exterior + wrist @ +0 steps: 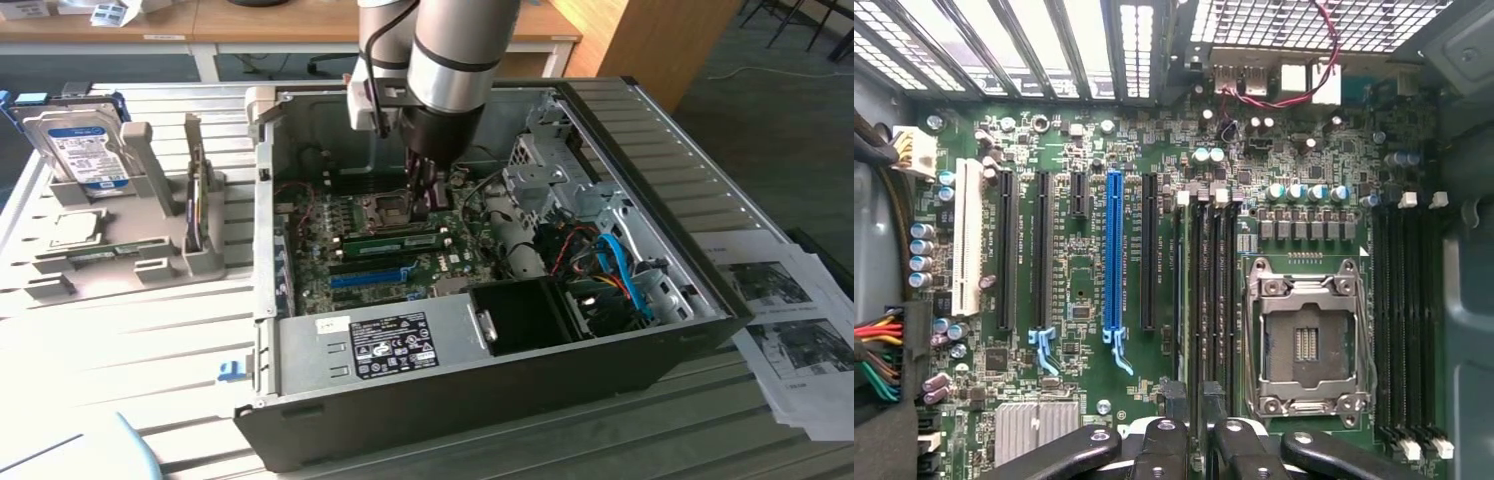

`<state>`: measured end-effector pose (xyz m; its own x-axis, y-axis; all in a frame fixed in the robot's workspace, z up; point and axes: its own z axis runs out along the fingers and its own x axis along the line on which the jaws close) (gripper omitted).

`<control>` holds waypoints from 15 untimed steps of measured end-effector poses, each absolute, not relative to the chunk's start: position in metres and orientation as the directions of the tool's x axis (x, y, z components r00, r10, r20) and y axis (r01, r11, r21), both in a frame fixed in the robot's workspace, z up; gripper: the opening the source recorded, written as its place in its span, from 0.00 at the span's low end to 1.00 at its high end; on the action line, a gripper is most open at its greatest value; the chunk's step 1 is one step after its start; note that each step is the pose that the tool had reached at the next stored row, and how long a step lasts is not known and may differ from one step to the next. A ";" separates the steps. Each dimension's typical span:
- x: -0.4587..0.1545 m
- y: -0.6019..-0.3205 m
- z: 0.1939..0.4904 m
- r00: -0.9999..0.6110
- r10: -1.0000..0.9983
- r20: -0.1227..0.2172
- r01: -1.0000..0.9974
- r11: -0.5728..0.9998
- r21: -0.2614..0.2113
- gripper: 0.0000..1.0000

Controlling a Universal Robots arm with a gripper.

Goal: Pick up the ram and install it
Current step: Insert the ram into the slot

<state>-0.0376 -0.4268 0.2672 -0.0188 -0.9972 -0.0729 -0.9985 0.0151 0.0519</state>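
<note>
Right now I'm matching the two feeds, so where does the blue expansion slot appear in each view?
Exterior view: the blue expansion slot lies near the labelled power supply.
Wrist view: it runs between black slots, apart from the white slot.
Shared landmark: the metal CPU socket.

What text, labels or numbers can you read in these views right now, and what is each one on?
No text can be read.
hard drive label: blue-white, print too small to read.
power supply label: white print on black, too small to read.
white sticker beside it: blurred.
printed sheets next to the case: too small to read.
motherboard lettering along the slots: too small to read.
</note>
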 end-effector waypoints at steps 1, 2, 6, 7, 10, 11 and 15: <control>-0.038 -0.427 0.268 -0.019 -0.997 -0.073 -0.999 0.015 0.052 0.18; -0.038 -0.427 0.269 -0.019 -0.997 -0.073 -0.999 0.015 0.052 0.18; -0.038 -0.427 0.272 -0.019 -0.997 -0.073 -0.999 0.015 0.052 0.18; -0.038 -0.427 0.273 -0.019 -0.997 -0.073 -0.999 0.015 0.052 0.18; -0.038 -0.427 0.275 -0.019 -0.997 -0.073 -0.999 0.015 0.052 0.18; -0.038 -0.427 0.275 -0.019 -0.997 -0.073 -0.999 0.015 0.052 0.18; -0.038 -0.427 0.278 -0.019 -0.997 -0.073 -0.999 0.015 0.052 0.18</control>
<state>-0.0376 -0.4268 0.2777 -0.0188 -0.9972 -0.0729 -0.9985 0.0150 0.0519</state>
